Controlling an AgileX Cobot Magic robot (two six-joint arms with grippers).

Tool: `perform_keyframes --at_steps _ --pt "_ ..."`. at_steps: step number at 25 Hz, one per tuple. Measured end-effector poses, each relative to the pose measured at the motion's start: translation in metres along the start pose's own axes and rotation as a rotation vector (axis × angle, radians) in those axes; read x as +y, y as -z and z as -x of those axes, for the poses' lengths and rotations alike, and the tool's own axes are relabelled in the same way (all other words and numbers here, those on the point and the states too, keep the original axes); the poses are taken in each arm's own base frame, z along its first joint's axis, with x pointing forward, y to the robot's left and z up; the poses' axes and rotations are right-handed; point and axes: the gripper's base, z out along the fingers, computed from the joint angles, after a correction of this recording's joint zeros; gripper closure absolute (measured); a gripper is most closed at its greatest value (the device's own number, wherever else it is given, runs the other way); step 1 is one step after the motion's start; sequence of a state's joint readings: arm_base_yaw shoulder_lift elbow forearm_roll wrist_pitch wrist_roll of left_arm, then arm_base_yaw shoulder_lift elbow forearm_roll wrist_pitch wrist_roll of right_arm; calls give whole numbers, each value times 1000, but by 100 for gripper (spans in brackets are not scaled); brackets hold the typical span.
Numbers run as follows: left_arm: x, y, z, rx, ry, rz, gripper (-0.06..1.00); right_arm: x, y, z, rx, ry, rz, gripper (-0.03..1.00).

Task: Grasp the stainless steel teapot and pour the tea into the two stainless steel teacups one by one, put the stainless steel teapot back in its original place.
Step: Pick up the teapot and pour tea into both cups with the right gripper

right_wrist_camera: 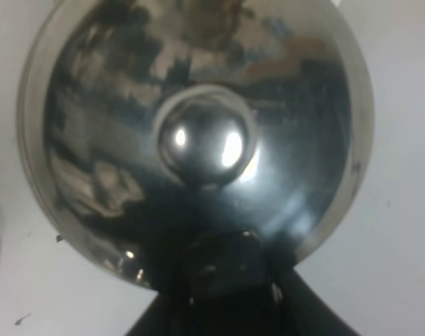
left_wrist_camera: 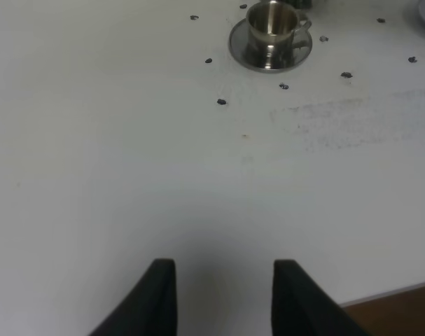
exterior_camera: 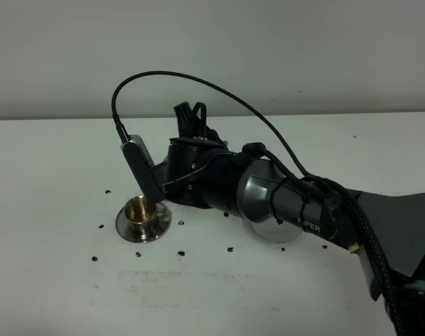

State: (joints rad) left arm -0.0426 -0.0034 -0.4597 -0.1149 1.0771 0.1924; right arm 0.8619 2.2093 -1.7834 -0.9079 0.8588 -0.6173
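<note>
Right gripper (right_wrist_camera: 223,269) clamping closed at handle side of stainless steel teapot (right_wrist_camera: 114,119). Pot held up in it, hiding behind arm (exterior_camera: 268,189) in high view. Left gripper (left_wrist_camera: 224,287) idling, narrowly parted, empty. Risk: thin-handle grip slipping, pot swinging, tea spilling beside teacup (exterior_camera: 141,210).

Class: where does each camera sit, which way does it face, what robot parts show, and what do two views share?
Exterior high: up high, looking down on the table; right arm shows.
Left wrist: low over the table, facing the cup; left gripper shows.
Right wrist: directly above the teapot; right gripper shows.
Shared: exterior and left wrist see the cup.
</note>
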Motion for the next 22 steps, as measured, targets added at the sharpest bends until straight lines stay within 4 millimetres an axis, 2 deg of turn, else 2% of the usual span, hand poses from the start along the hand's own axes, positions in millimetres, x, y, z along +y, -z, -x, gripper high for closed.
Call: perform_keyframes --at_steps 22 --pt "0 0 0 0 0 1 63 -2 0 0 -1 42 -27 76"
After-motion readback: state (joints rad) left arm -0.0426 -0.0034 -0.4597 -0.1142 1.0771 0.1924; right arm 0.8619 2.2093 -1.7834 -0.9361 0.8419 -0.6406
